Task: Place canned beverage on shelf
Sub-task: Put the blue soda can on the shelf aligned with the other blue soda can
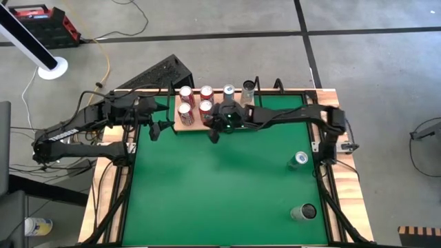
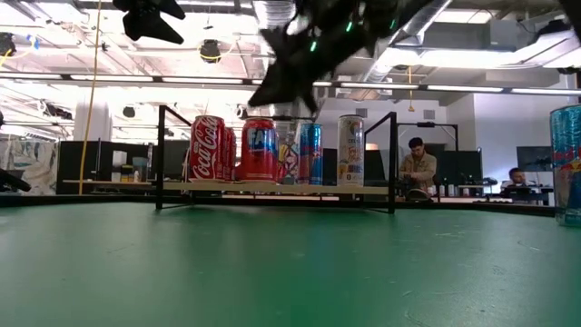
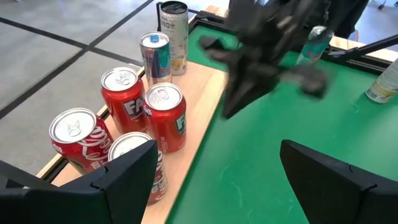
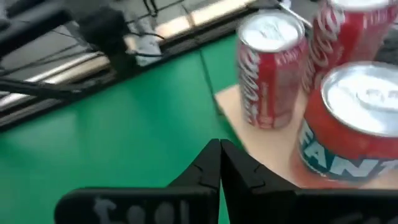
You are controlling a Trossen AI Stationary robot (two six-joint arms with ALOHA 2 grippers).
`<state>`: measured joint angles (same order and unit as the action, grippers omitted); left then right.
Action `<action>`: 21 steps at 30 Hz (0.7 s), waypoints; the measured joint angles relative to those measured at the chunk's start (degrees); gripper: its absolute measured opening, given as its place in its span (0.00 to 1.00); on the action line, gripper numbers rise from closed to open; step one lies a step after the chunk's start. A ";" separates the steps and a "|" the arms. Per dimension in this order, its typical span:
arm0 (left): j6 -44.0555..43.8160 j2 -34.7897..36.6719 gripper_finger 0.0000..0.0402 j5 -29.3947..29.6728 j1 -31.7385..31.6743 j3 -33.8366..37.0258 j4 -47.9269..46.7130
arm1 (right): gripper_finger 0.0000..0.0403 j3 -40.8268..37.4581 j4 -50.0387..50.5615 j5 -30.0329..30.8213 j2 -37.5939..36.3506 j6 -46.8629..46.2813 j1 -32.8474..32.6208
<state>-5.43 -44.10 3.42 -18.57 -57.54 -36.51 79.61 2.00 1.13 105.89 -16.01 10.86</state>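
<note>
Green table (image 1: pixel 220 193), two stray cans (image 1: pixel 300 160) well apart from shelf (image 1: pixel 185 125).

Motion-blurred dark right gripper (image 3: pixel 261 59) in left wrist view, covering part of blue-green can behind. Red Fanta can (image 4: pixel 348 124) cut off by right wrist frame edge. Blue can (image 2: pixel 567 163) cropped at low view's edge, label unreadable.

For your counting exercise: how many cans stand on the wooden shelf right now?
6: four red cans clustered at the shelf's left end, a blue-and-silver can next along the far edge, then a tall pale can. The right gripper's arm may hide another.
</note>
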 joint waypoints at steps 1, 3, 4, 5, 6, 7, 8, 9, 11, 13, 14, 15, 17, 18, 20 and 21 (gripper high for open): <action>0.05 -0.10 0.80 0.04 0.00 0.00 0.02 | 0.09 0.59 2.38 -0.15 -1.57 -0.01 -0.60; 0.17 -0.23 0.80 0.03 0.00 0.00 -0.16 | 0.11 0.90 10.01 -0.22 -5.80 0.00 -1.89; 0.18 -0.30 0.80 0.02 0.00 0.00 -0.15 | 0.11 0.97 14.13 -0.60 -8.18 -0.02 -2.57; 0.30 -0.43 0.80 0.04 0.00 0.00 -0.05 | 0.11 1.27 17.85 -0.90 -10.62 -0.11 -3.31; 0.52 -0.52 0.80 0.02 0.02 0.00 -0.03 | 0.11 1.35 22.15 -1.00 -13.26 -0.62 -4.07; 0.78 -0.60 0.80 0.03 0.00 0.00 -0.09 | 0.11 1.35 27.36 -1.03 -15.78 -1.31 -4.80; 1.06 -0.70 0.80 0.07 -0.02 0.00 -0.11 | 0.11 1.35 32.45 -1.03 -18.27 -2.60 -5.69; 1.30 -0.80 0.80 0.07 0.00 0.00 0.09 | 0.10 1.35 36.86 -1.18 -20.49 -4.17 -6.48; 1.34 -0.73 0.80 -0.59 0.00 0.00 0.94 | 0.10 1.29 45.70 -1.26 -24.52 -7.57 -8.10; 2.17 0.31 0.80 -2.98 -0.02 0.02 2.34 | 0.10 1.29 51.20 -0.71 -28.11 -12.16 -10.16; 2.67 1.10 0.80 -4.00 0.00 0.02 3.40 | 0.10 1.29 53.76 0.12 -29.89 -14.60 -11.20; 2.81 2.27 0.80 -4.82 0.00 0.02 4.47 | 0.10 1.29 56.19 1.25 -31.48 -17.47 -12.51; 2.86 4.99 0.80 -4.76 0.02 0.02 5.34 | 0.10 1.27 59.16 3.74 -34.33 -22.94 -15.26; 2.84 6.26 0.80 -4.17 0.02 0.47 6.52 | 0.10 1.27 60.93 5.46 -35.61 -25.67 -16.78; 2.61 9.53 0.80 -2.85 0.02 2.07 8.88 | 0.10 1.27 64.86 9.86 -37.67 -31.78 -20.09; 2.18 11.16 0.80 -2.25 0.00 3.21 9.46 | 0.11 1.27 66.40 12.26 -38.57 -34.87 -21.70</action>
<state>-3.24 -32.94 1.17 -18.57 -54.33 -27.05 80.88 68.40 13.39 67.32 -50.88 -10.84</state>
